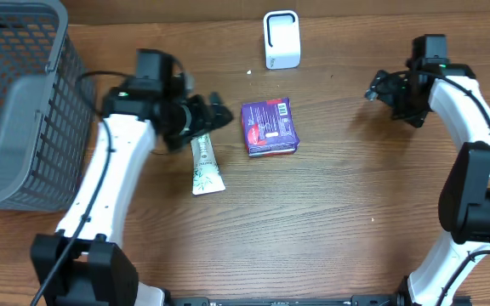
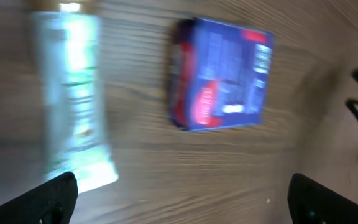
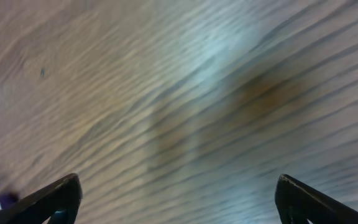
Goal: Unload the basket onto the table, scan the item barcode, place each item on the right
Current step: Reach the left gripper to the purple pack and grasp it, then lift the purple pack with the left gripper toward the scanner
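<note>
Wood-grain bench (image 1: 330, 229), brown, carrying the whole lot.

1. Purple packet (image 1: 269, 127): lies flat with its printed face up, near the bench centre. It is nearer the robot than the white scanner (image 1: 281, 38) at the far edge, and well apart from it.
2. White-and-green tube (image 1: 207, 168): lies just left of the packet, not touching it, with its upper end under the left tool.
3. Grey mesh basket (image 1: 54, 127): far left.
4. Left tool (image 1: 213, 115): jaws wide, holding nothing, hovering above tube and packet. Both are blurred in its wrist view.
5. Right tool (image 1: 376, 84): jaws wide, holding nothing, over bare wood at the right, well apart from the packet.
</note>
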Robot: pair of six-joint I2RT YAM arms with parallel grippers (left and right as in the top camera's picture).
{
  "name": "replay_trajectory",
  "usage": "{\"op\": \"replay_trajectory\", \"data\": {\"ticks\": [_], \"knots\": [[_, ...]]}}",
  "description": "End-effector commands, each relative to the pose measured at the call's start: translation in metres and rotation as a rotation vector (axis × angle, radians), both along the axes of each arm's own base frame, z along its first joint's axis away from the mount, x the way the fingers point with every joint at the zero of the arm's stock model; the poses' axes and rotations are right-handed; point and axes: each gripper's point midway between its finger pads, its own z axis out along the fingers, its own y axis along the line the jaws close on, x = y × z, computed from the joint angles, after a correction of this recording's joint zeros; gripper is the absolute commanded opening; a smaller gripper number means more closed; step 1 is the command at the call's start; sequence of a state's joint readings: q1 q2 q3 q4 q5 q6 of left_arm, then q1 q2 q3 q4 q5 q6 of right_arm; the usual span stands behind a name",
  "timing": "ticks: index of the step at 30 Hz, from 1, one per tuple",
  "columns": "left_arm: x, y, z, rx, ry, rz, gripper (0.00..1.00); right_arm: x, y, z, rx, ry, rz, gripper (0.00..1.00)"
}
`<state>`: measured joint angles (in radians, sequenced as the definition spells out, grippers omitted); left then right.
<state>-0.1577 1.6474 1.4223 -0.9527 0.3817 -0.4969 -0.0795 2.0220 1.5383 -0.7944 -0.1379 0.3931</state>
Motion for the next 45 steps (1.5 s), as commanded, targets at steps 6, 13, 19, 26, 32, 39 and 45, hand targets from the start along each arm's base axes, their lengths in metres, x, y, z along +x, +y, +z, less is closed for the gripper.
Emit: {"op": "replay_trajectory", "data": {"ticks": [6,13,19,26,32,39,45], "knots": [[0.005,-0.061,-0.014,0.057,-0.063,-0.136,1.00,0.017,0.004,0.032,0.005,-0.103,0.008,1.00],[0.015,-0.076,-0.029,0.052,-0.062,-0.116,1.00,0.017,0.004,0.032,0.005,-0.103,0.008,1.00],[0.022,-0.084,-0.073,0.057,0.016,-0.129,1.00,0.017,0.004,0.032,0.005,-0.103,0.008,1.00],[0.027,-0.096,-0.109,0.019,0.068,-0.152,1.00,0.017,0.004,0.032,0.005,-0.103,0.008,1.00],[0.026,-0.091,-0.127,0.045,0.101,-0.155,0.72,0.017,0.004,0.032,0.005,-0.103,0.008,1.00],[0.029,-0.084,-0.131,0.092,0.081,-0.163,0.50,0.017,0.004,0.032,0.005,-0.103,0.008,1.00],[0.031,-0.080,-0.132,0.117,0.071,-0.168,0.30,0.017,0.004,0.032,0.005,-0.103,0.008,1.00]]}}
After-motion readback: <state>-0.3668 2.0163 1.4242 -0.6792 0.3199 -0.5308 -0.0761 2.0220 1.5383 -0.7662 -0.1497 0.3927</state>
